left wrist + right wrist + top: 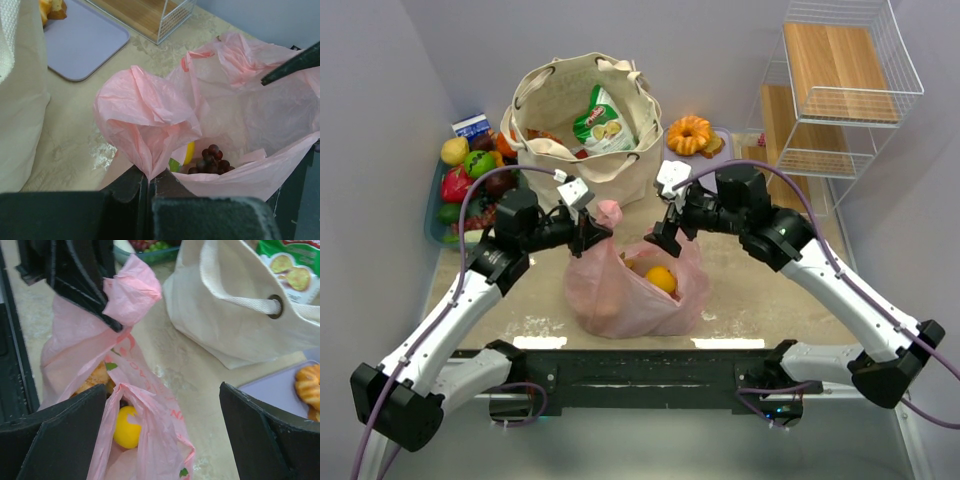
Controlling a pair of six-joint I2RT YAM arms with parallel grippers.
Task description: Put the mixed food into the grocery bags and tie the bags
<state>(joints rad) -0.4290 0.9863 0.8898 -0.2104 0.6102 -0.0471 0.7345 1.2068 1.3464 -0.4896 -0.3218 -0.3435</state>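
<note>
The pink plastic bag [630, 285] stands at the table's middle, with a yellow fruit [126, 427], dark grapes [210, 159] and a pastry inside. My left gripper [148, 179] is shut on one bunched handle [145, 115] of the bag and holds it up. My right gripper [162, 390] stands open over the bag's other side, and the loose second handle [145, 405] hangs by its left finger. Behind, the cream canvas tote [585, 130] holds a green snack packet [603, 122]. An orange ring cake [689, 134] sits on a lavender tray [724, 152].
A bin of toy fruit [470, 180] stands at the far left beside the tote, with a blue-and-white carton [472, 126] behind it. A white wire rack with wooden shelves [830, 90] fills the back right corner. The black table edge [640, 365] runs just in front of the bag.
</note>
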